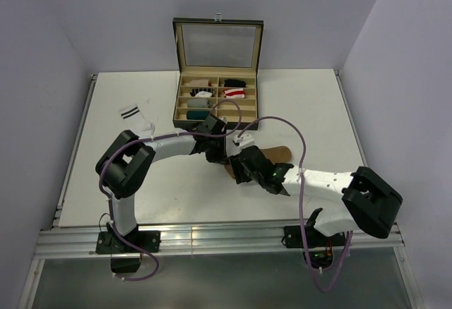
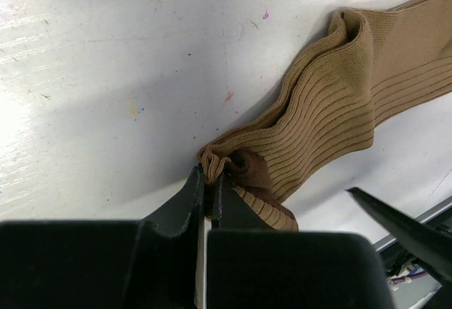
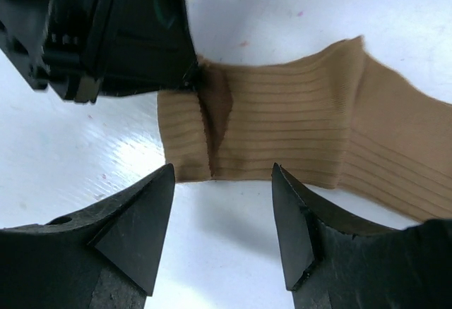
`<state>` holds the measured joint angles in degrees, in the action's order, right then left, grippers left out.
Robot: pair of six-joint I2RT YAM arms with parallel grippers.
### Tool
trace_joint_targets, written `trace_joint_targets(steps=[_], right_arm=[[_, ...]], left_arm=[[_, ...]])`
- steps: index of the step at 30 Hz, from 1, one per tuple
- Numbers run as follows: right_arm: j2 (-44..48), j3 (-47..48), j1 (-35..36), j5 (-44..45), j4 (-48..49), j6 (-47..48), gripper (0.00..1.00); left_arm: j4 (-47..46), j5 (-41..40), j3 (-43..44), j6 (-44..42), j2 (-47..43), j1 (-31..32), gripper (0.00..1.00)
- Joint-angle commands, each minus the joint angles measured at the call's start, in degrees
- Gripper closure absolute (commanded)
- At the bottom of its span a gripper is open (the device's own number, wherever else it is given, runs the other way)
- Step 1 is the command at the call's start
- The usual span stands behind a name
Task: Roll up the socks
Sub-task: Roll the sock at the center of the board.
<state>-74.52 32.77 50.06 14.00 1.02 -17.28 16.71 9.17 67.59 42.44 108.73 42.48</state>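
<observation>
The tan sock (image 2: pixel 353 104) lies flat on the white bench (image 1: pixel 318 111), just right of centre in the top view and mostly hidden under both arms. Only a bit of its near end and its far end show there, the far end poking out toward the right. In the left wrist view it runs from the upper right corner down to the bottom centre, its ribbed fabric rumpled and folded over at the lower end.

My left tool (image 2: pixel 210 182) is clenched on that folded end, its fingers pressed together with a bunch of tan fabric caught at the tips. From the right wrist view I see the same pinch in the upper left of the frame, where a crease rises from the sock toward the black tool body.

My right tool (image 3: pixel 222 175) is released and grasps nothing. Its two fingers stand wide apart at the bottom of the frame, straddling the near edge of the sock without touching it.

Further out, a white sock (image 1: pixel 135 118) with two dark cuff stripes lies at the left of the top view, well apart from the arms. A box (image 1: pixel 176 108) with its lid raised sits at upper centre, and its compartments hold small rolled bundles (image 1: pixel 201 99).
</observation>
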Motion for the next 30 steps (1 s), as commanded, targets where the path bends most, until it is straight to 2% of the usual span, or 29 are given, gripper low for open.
trace_joint_targets(steps=[1, 12, 22, 30], right_arm=[[-3.1, 2.8, 2.8, 5.2, 3.1, 3.3, 0.36], [-10.5, 7.6, 10.8, 12.5, 4.5, 8.5, 0.4], [-17.6, 9.5, 11.7, 14.4, 0.8, 6.2, 0.46], [-22.4, 13.3, 11.0, 16.1, -6.3, 1.5, 0.63]], left_arm=[[3.6, -2.1, 0.8, -2.5, 1.8, 0.1, 0.99], [3.5, -1.1, 0.8, -2.3, 1.9, 0.1, 0.99], [3.9, -0.9, 1.5, -2.3, 1.9, 0.1, 0.99], [4.5, -0.7, 1.8, -2.4, 1.3, 0.1, 0.99]])
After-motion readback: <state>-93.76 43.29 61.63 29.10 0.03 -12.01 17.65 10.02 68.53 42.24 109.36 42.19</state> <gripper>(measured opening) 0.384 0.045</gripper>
